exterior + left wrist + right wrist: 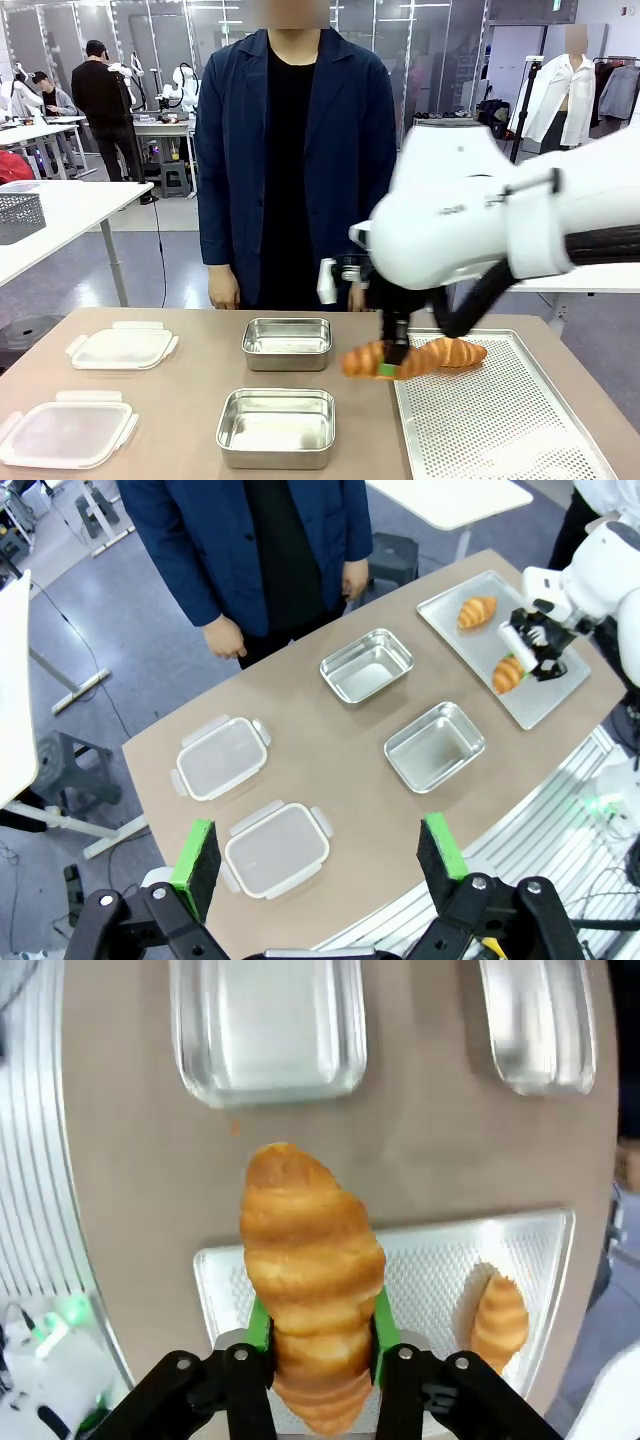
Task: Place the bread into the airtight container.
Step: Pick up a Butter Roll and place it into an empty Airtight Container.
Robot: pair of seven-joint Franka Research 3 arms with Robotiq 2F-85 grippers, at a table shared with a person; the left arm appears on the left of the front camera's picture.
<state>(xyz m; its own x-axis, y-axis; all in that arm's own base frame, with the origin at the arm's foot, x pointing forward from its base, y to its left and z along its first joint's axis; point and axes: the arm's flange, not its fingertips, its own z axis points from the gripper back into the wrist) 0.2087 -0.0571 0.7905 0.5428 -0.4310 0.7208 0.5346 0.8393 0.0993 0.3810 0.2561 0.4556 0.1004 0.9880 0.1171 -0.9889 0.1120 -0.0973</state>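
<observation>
While pinched between right jaws, croissant (310,1250) golden-brown, ridged, glossy.

A: Colours, item by item?
B: The held croissant (310,1260) is golden-brown with darker ridge bands; the second croissant (455,352) matches.
A: Surfaces?
B: The table (180,400) is plain tan. The tray (500,420) is white with a fine dot pattern. The near container (276,428) and far container (287,343) are bare silver; the lids (122,347), translucent white.
A: Pincers?
B: The right pincer (390,368) and left pincer (318,855): black, green pads (197,865).
</observation>
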